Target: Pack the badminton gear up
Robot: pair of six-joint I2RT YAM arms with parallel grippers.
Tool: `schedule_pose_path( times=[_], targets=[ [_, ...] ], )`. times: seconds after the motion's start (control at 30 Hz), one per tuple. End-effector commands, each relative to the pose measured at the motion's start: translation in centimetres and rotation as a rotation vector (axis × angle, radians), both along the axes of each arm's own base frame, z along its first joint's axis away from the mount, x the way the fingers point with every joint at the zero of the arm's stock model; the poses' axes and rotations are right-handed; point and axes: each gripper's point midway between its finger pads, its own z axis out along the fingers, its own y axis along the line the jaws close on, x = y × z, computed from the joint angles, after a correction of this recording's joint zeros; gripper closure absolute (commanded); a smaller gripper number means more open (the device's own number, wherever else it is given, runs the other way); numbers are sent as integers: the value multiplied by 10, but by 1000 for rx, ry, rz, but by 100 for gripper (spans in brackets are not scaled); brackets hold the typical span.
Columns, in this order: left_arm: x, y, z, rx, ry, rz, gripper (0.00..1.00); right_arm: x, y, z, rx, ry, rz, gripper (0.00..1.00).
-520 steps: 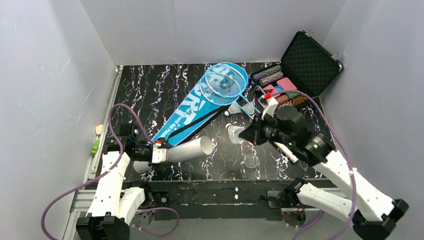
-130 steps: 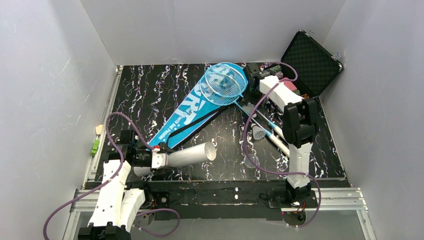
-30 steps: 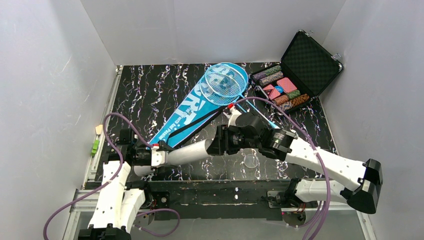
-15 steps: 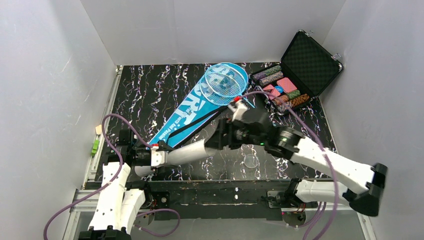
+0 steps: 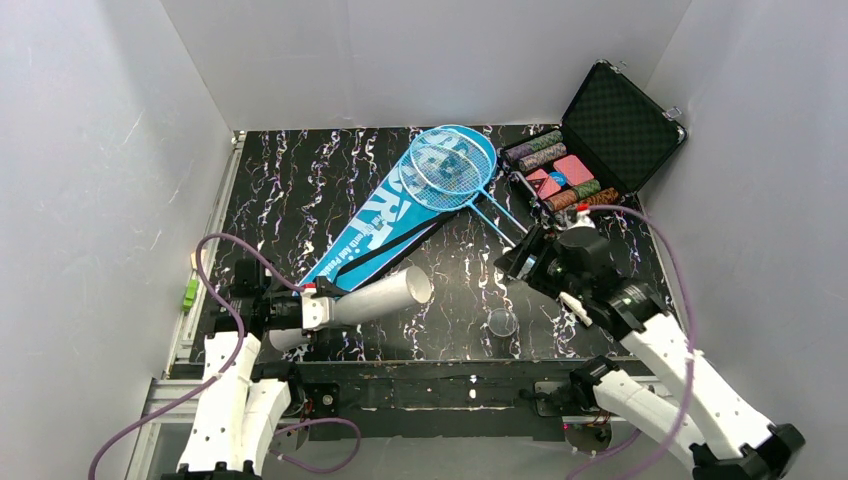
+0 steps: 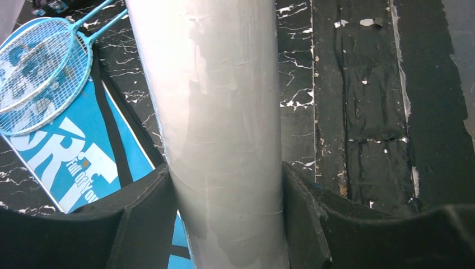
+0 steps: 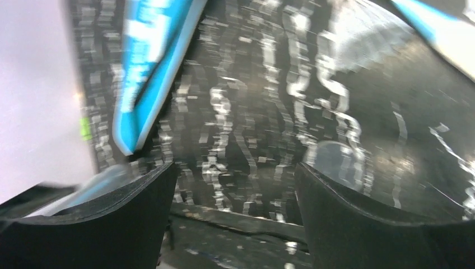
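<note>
Here, on your black marbled table [image 5: 300, 180] between white walls [image 5: 430, 60], your left gripper [image 5: 320, 308] clamps the long white tube [image 5: 385, 296] at seven o'clock. Your right gripper [image 5: 515, 262] hangs spread and empty at four o'clock. The rackets [image 5: 450, 165] lie on the blue bag [image 5: 385, 220] toward one o'clock.

The right gripper [image 5: 513, 262] has pulled away from the mouth of the long white tube [image 5: 385, 297] and now hangs to its right, jaws spread wide and empty. One of the shuttlecocks that lay on the table [image 5: 300, 190] earlier is still in sight.
</note>
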Motion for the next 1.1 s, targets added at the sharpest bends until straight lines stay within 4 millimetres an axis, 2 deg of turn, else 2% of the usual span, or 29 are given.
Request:
schedule_pose_path(
  times=[0.0, 0.13, 0.23, 0.43, 0.6, 1.07],
  targets=[
    [10, -2, 13, -45, 8, 41, 95, 9, -21, -65, -56, 164, -125, 15],
    [9, -1, 9, -23, 18, 31, 96, 25, -34, -98, -97, 197, -213, 13],
    [8, -1, 8, -19, 14, 22, 96, 41, -41, -110, -80, 196, -268, 13],
    [9, 2, 2, 7, -2, 21, 99, 75, -48, -122, -25, 197, -351, 17],
    [11, 6, -5, 42, -23, 23, 100, 95, -46, -128, -3, 220, -379, 23],
    [7, 6, -12, 54, -28, 3, 100, 120, -43, -143, 6, 271, -437, 50]
  ],
)
